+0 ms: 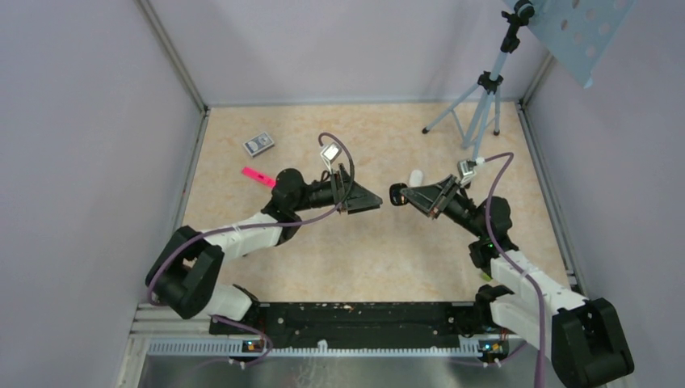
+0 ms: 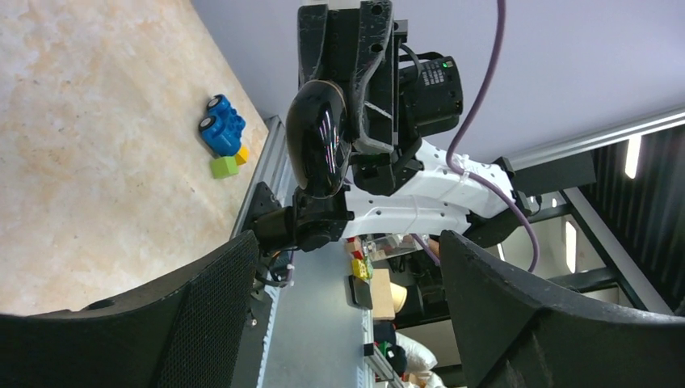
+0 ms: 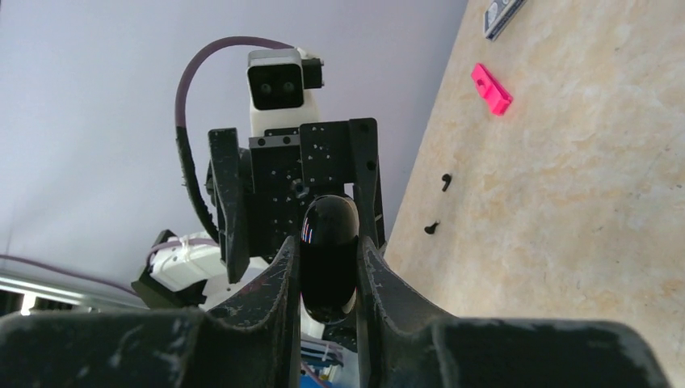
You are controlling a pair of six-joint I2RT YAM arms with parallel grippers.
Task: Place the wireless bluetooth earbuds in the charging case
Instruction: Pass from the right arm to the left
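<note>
The charging case is a glossy black pebble, and it looks closed. My right gripper is shut on it and holds it above the table, its finger pads against the case's sides. In the top view the case sits at the tip of the right gripper, facing my left gripper across a small gap. The left wrist view shows the case straight ahead in the right arm's fingers. My left gripper is open and empty. I see no white earbuds in any view.
A white pill-shaped object lies just behind the right gripper. A pink piece and a small grey box lie at the back left. A tripod stands at the back right. Two tiny dark bits lie on the table.
</note>
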